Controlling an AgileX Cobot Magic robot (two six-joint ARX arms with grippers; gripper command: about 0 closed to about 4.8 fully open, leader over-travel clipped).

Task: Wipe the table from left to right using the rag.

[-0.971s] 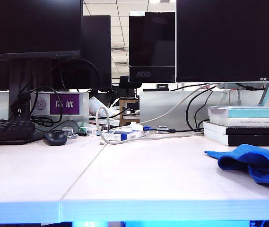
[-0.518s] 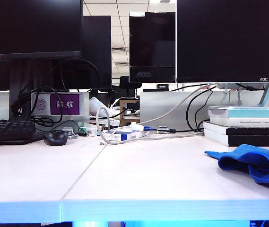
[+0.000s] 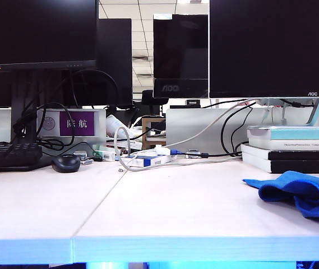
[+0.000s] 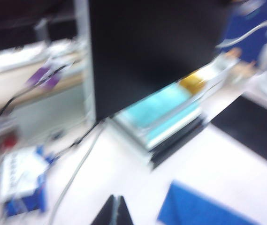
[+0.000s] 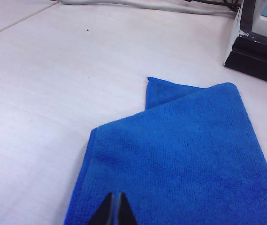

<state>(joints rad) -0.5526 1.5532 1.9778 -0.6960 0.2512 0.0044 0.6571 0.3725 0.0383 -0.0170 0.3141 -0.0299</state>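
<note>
The blue rag (image 3: pixel 299 193) lies rumpled on the white table (image 3: pixel 165 207) at the far right, in front of the books. Neither arm shows in the exterior view. In the right wrist view my right gripper (image 5: pixel 113 196) is shut, its tips just over the folded rag (image 5: pixel 185 154), with nothing seen between them. The left wrist view is blurred. There my left gripper (image 4: pixel 116 199) is shut and empty above the bare table (image 4: pixel 217 164), a short way from a corner of the rag (image 4: pixel 203 208).
A stack of books (image 3: pixel 291 148) stands behind the rag under a large monitor (image 3: pixel 271 47). A black mouse (image 3: pixel 65 163) and keyboard (image 3: pixel 8 154) sit at the back left. Cables and small boxes (image 3: pixel 148 159) crowd the back middle.
</note>
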